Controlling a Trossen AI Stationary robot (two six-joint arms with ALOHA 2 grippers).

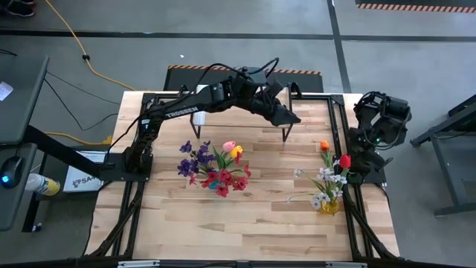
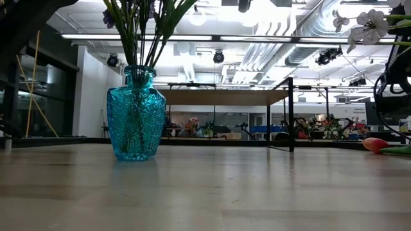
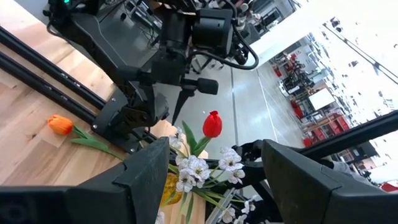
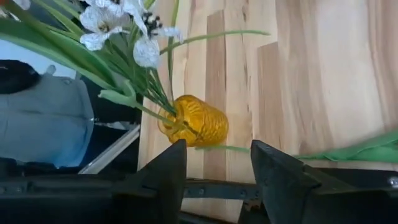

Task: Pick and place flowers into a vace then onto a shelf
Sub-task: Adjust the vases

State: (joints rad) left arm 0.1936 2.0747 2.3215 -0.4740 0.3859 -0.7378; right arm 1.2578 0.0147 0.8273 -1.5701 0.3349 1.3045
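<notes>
The left gripper (image 1: 291, 117) hovers over the shelf (image 1: 245, 119) at twelve o'clock on the table (image 1: 260, 216), fingers (image 3: 149, 168) spread wide and empty; the right gripper (image 4: 217, 165), folded back at three o'clock, is parted too, holding nothing; flowers (image 1: 212, 167) stand in a blue vase (image 2: 135, 122) at centre; white blooms (image 1: 327, 179) and a red tulip (image 1: 345, 161) fill a yellow vase (image 4: 196, 121) at four o'clock; an orange tulip (image 1: 324, 146) lies flat nearby.
</notes>
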